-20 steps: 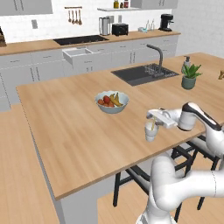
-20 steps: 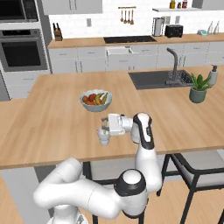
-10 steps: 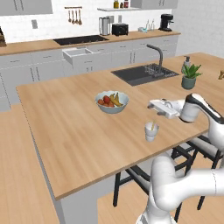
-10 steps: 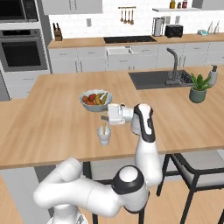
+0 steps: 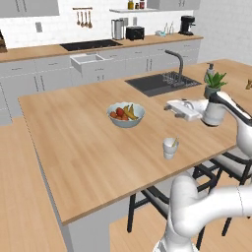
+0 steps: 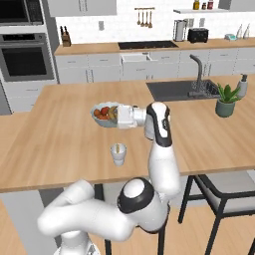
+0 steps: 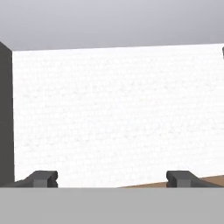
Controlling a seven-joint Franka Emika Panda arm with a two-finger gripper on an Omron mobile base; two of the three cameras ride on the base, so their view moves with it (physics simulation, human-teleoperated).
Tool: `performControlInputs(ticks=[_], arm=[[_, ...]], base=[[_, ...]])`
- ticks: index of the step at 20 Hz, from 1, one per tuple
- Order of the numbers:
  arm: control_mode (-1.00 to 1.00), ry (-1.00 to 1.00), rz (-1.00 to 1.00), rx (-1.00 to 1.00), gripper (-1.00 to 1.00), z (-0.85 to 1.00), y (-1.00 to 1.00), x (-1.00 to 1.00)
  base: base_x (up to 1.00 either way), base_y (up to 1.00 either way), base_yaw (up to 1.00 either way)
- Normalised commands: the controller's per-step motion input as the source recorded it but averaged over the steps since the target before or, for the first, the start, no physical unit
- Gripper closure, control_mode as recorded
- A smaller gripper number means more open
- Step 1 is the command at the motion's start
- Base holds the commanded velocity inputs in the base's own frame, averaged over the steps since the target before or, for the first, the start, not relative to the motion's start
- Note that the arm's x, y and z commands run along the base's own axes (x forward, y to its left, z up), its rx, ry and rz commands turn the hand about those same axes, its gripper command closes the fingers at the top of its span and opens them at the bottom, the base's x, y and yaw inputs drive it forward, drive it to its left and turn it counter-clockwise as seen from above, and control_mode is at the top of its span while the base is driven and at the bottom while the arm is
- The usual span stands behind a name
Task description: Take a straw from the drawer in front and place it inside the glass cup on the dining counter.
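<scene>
I have the big island worktop (image 5: pixel 74 138) in front of me, its light wood top carrying everything that matters, with the dark sink (image 5: pixel 162 82) set in at the far side. The arm reaches out level above the wood, high enough that I judge it clear of the things below. The fruit bowl (image 5: pixel 126 114) sits near the middle, apart from the work. The pincer (image 5: pixel 173 107) hangs in the air beyond the cup, tips wide apart and empty, as the hand view confirms with nothing between them but the white far wall. The cup (image 5: pixel 170 147) stands upright near the worktop's near edge. In it leans the straw (image 6: pixel 117 148), a thin pale stick resting against the rim, so I judge the placing done.
</scene>
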Motion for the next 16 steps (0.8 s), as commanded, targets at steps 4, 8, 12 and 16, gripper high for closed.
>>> performControlInputs(ticks=[4, 8, 12, 16], arm=[[-1.00, 0.01, -0.05, -0.07, -1.00, 0.42, 0.46, -0.02], [-1.00, 0.09, -0.05, -0.09, -1.00, 0.22, 0.61, 0.00], [-1.00, 0.12, -0.05, -0.09, -1.00, 0.04, 0.68, 0.00], [-1.00, 0.14, -0.05, -0.09, -1.00, 0.00, 0.70, 0.00]], base=[[0.00, 0.00, 0.00], [0.00, 0.00, 0.00], [0.00, 0.00, 0.00], [0.00, 0.00, 0.00]])
